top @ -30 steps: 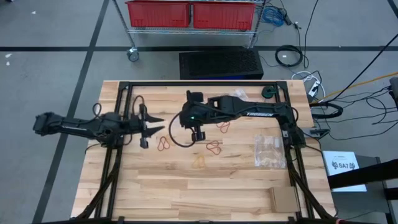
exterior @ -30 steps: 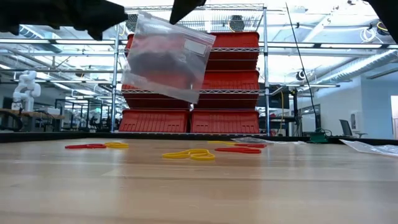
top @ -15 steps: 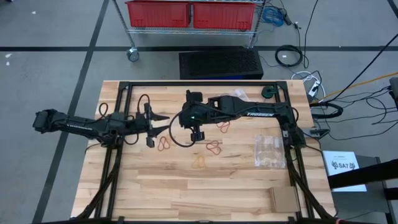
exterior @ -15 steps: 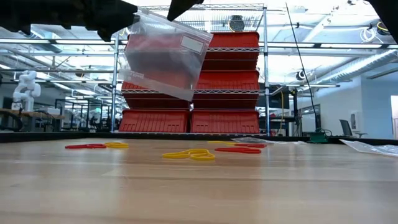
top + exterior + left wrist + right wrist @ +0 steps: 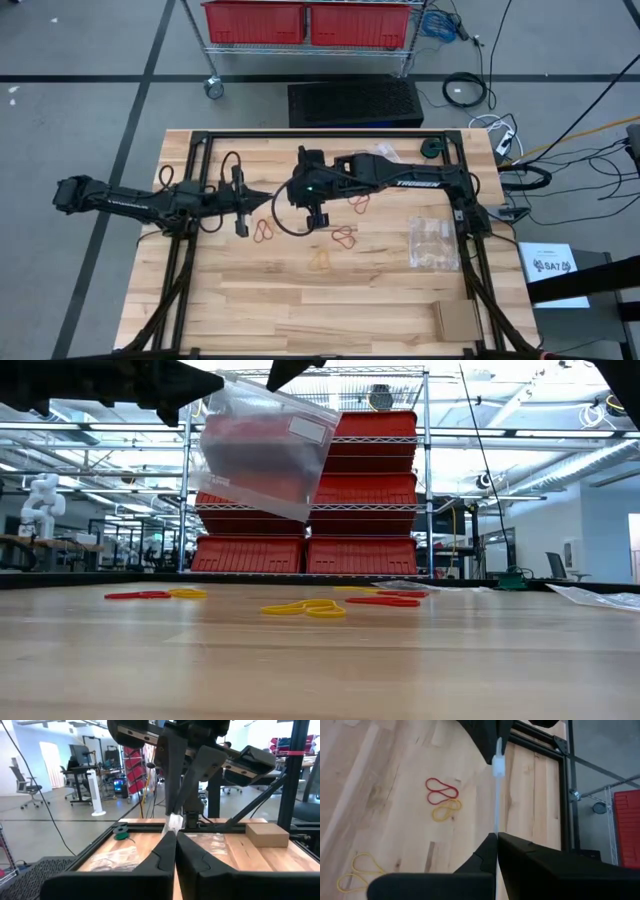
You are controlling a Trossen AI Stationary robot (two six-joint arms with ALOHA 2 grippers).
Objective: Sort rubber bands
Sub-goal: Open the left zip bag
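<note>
A clear plastic bag (image 5: 265, 455) hangs high over the table between my two grippers; its inside looks dark and reddish. My left gripper (image 5: 266, 196) reaches in from the table's left and is shut on the bag's top edge. My right gripper (image 5: 284, 196) slants down from the right, shut on that same edge. Red and yellow rubber bands lie flat on the wood: three red ones (image 5: 345, 237) and three yellow ones (image 5: 320, 262). My left gripper pinches the bag's top edge (image 5: 174, 826) between its two fingers, right beside a small white piece on that edge. The fingers lie about level, coming from the table's left. The bag hangs below, tilted and clear of the table. My right gripper pinches the same top edge (image 5: 496, 831) a short way along from the left gripper. Its fingers slant down from the table's right. Between the two grippers the edge (image 5: 497, 795) runs straight.
Other clear bags (image 5: 432, 243) lie near the right rail, a cardboard box (image 5: 455, 318) sits at the near right, a green roll (image 5: 432, 149) at the far right. Black frame rails (image 5: 200, 150) border the table. Red bins on a wire shelf (image 5: 360, 550) stand beyond the far edge.
My left gripper has moved a little toward the table's right, up to the bag, and has shut from partly open onto the bag's top edge. The bag has shifted slightly upward in the low view. The right gripper has kept its hold.
</note>
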